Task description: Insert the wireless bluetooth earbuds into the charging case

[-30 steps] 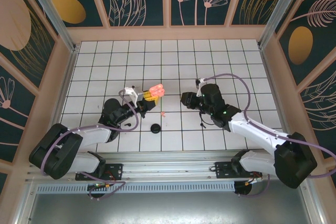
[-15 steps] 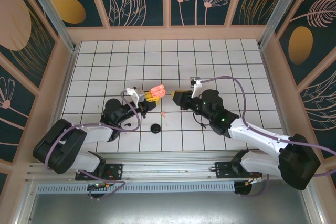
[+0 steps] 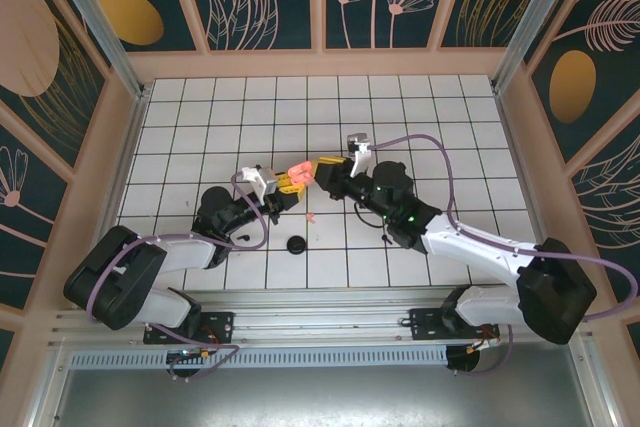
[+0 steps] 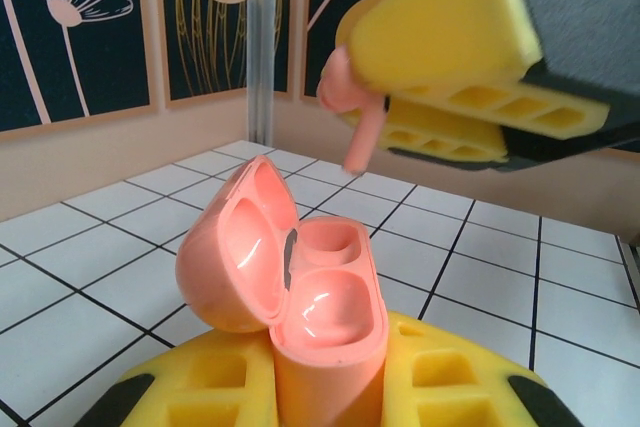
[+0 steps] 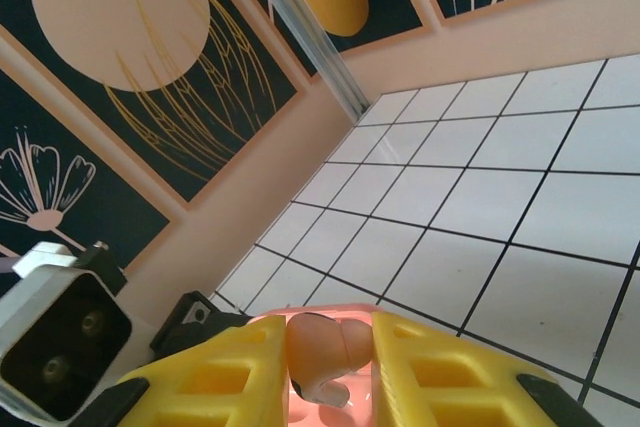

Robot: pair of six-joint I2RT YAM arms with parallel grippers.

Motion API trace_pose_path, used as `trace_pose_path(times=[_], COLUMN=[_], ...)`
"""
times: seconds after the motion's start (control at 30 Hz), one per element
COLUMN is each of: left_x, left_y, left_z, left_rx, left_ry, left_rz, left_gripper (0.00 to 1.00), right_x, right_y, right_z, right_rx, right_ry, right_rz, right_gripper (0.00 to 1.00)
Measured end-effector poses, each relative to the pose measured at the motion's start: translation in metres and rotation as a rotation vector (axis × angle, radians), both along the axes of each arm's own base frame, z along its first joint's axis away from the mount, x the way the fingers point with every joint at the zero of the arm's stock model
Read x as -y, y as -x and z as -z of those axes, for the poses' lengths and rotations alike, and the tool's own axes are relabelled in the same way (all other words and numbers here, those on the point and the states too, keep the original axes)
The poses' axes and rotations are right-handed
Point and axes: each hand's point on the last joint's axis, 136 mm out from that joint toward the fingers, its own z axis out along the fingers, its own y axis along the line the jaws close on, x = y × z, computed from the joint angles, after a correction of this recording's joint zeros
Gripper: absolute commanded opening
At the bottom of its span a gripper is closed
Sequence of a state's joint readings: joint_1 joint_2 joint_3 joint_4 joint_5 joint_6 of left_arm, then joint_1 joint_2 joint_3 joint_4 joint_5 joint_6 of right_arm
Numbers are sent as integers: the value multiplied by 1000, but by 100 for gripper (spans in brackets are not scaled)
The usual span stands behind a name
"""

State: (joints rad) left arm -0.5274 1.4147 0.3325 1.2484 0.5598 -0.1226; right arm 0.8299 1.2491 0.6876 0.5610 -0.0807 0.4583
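My left claw (image 3: 288,181) clamps the open pink case (image 4: 300,287). My right claw (image 3: 325,169), at its three o'clock, pinches a pink earbud (image 5: 322,345).

We see the stem and part of the head of the pink earbud (image 4: 355,132); the rest is buried between the blurred jaws of the right gripper (image 4: 385,87), cropped by the top and right edges. The base of the charging case (image 4: 300,287) hides between the jaws of the left gripper (image 4: 325,392). From above, a pink speck (image 3: 311,215) on the worktop (image 3: 400,107) is too small to name.
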Motion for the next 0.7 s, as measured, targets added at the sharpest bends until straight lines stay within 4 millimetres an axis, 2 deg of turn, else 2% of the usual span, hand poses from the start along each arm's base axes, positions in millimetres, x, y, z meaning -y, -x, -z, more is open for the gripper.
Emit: trace_pose_path(times=[0.23,0.7], left_x=[0,0], left_y=[0,2], left_z=[-2,-9], left_rx=[9,25], left_ry=[-1,7], left_rz=[1,7], left_gripper=[12,12], right_x=[-7,-2], right_y=[1,-2], right_z=[5,18], right_rx=[-2,-25], right_ry=[16,75], right_rz=[-12,29], right_gripper=[24,24])
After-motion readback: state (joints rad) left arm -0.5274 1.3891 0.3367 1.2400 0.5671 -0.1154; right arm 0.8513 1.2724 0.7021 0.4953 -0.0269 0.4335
